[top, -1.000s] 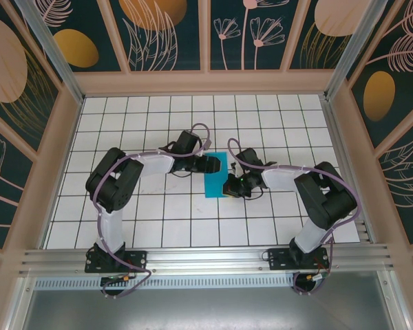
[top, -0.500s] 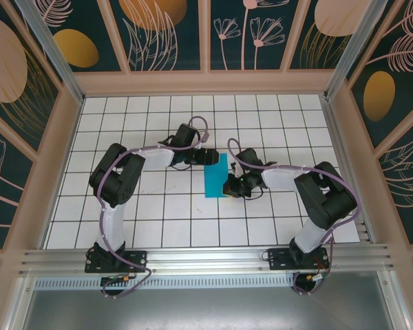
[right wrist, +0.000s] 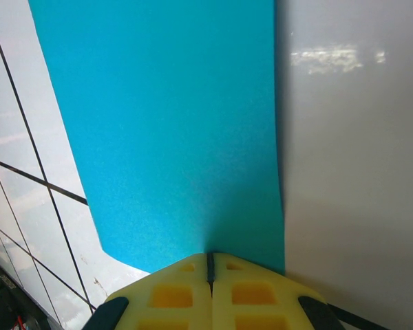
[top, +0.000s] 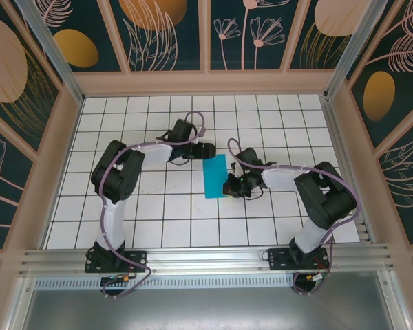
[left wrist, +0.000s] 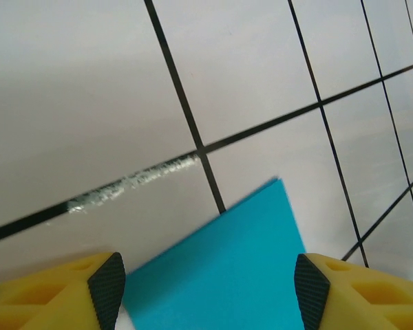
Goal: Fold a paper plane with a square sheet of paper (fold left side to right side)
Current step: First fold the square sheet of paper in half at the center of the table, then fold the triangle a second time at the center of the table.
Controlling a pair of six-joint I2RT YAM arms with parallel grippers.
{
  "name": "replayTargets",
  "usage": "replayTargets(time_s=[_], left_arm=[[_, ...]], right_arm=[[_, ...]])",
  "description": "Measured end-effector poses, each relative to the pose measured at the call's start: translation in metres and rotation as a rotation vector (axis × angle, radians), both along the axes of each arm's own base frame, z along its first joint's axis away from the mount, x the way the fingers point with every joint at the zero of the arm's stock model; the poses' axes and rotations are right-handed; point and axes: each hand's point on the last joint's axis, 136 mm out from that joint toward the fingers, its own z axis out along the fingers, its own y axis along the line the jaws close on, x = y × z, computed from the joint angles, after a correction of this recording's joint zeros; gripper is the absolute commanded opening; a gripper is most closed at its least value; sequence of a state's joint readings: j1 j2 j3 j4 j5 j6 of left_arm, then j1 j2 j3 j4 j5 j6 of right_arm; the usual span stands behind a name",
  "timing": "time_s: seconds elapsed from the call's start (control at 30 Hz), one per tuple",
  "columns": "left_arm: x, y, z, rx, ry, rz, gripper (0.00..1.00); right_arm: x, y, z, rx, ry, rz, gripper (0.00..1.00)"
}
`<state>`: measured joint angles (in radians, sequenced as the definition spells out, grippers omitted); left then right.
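I see the sheet of paper point(top: 215, 177), smooth matte teal, a flat narrow rectangle with crisp corners, lying mid-table point(top: 158, 213) on glossy white tiles ruled with black lines. My right gripper point(right wrist: 208, 265), yellow fingers pressed together, rests on the paper's right edge. My left gripper point(left wrist: 206, 294) hovers, fingers spread apart, over a far corner.

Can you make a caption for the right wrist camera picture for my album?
The right pincer, shut tight, sits at the edge of the teal paper sheet on the white table.
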<state>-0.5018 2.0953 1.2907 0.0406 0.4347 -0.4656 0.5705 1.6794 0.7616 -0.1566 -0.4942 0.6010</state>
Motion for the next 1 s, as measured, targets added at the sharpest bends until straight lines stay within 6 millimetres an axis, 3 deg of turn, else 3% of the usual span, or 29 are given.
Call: replayTargets(time_s=[0.33, 0.4, 0.53, 0.67, 0.8, 0.87, 1.0], left_arm=[[0.015, 0.027, 0.006, 0.054, -0.008, 0.047, 0.70], [0.015, 0.033, 0.021, 0.064, -0.030, 0.057, 0.70], [0.006, 0.041, 0.071, 0.028, -0.116, 0.067, 0.69], [-0.028, 0.050, 0.098, -0.040, -0.143, 0.058, 0.68], [-0.062, 0.050, 0.076, -0.102, -0.056, 0.044, 0.67], [-0.081, 0.049, 0.054, -0.109, 0.021, 0.040, 0.67], [-0.097, 0.040, 0.031, -0.127, 0.109, 0.034, 0.66]], right_arm=[[0.002, 0.003, 0.002, 0.014, -0.009, 0.001, 0.10], [0.004, 0.005, 0.003, 0.020, -0.016, 0.000, 0.14], [0.010, 0.007, 0.011, 0.022, -0.054, -0.001, 0.28], [0.033, 0.006, 0.047, 0.046, -0.174, -0.025, 0.38], [0.061, -0.008, 0.081, 0.067, -0.287, -0.081, 0.41], [0.069, -0.019, 0.081, 0.058, -0.297, -0.106, 0.42], [0.074, -0.026, 0.070, 0.038, -0.282, -0.113, 0.42]])
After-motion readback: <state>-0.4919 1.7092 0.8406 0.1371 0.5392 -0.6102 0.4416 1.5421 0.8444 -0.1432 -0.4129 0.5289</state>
